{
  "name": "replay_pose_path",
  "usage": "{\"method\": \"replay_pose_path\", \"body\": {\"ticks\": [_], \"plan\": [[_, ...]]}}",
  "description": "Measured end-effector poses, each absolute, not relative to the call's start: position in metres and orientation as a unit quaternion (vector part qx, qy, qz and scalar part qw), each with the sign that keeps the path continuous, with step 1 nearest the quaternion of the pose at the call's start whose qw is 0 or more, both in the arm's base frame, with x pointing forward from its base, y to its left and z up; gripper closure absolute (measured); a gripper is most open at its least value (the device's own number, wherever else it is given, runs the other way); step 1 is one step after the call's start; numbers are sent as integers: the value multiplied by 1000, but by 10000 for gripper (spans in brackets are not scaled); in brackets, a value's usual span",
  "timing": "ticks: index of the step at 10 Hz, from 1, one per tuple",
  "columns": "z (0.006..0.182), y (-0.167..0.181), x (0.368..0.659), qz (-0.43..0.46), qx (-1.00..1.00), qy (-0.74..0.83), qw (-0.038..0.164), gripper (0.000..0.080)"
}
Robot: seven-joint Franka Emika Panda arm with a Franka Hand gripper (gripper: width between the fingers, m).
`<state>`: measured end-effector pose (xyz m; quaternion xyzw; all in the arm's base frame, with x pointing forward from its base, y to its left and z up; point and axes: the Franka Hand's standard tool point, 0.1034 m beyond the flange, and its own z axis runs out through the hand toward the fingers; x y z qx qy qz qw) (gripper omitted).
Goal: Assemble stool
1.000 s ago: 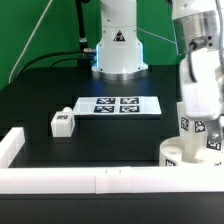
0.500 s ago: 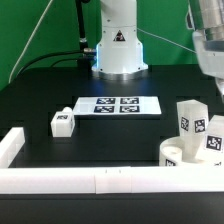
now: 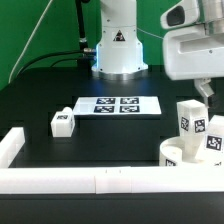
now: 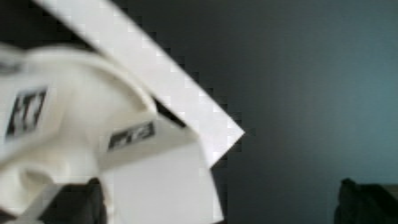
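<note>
Rising clear of the stool, the fingers (image 3: 203, 88) now hang high at the exterior view's right, with the arm's white hand filling the upper corner; a second ago they were down around a leg, and half a second ago they were only a sliver at the picture's edge. Just one dark fingertip shows here, above the parts and touching nothing. The seat (image 3: 172, 155) sits on the worktop (image 3: 110, 140) at the lower right, just behind the front rail (image 3: 100, 181), where it was before. Standing upright on it is the first leg (image 3: 189, 117) and, nearer the camera but leaning at a slant, the second leg (image 3: 214, 136), both unmoved since the fingers left. The third leg (image 3: 62, 122) lies well apart toward the exterior view's left, near the marker board (image 3: 120, 105). From the wrist, the picture is blurred: the fingers (image 4: 68, 202) stand spread wide and released, the tagged legs (image 4: 71, 95) showing white beside the rail (image 4: 160, 70).
</note>
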<state>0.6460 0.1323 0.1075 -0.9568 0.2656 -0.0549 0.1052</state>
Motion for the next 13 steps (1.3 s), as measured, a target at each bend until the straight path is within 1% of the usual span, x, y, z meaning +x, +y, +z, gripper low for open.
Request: {"method": "replay_pose_path", "body": {"ticks": [1,3,4,5,7,11,12,13], "plan": [[107,131,648,-71,-959,255,105,150],[106,127,648,-77,-975,187,92,150],[106,125,648,-82,-985,130,81,150],[105,122,647,-81,-995,20,59,150],[110,131,646,-67,-989,-126,26,150],[107,123,645,-60,-965,-254,5,150],[104,121,644,-60,-952,-300,-4,150],[92,119,643,-55,-933,-355,-18,150]]}}
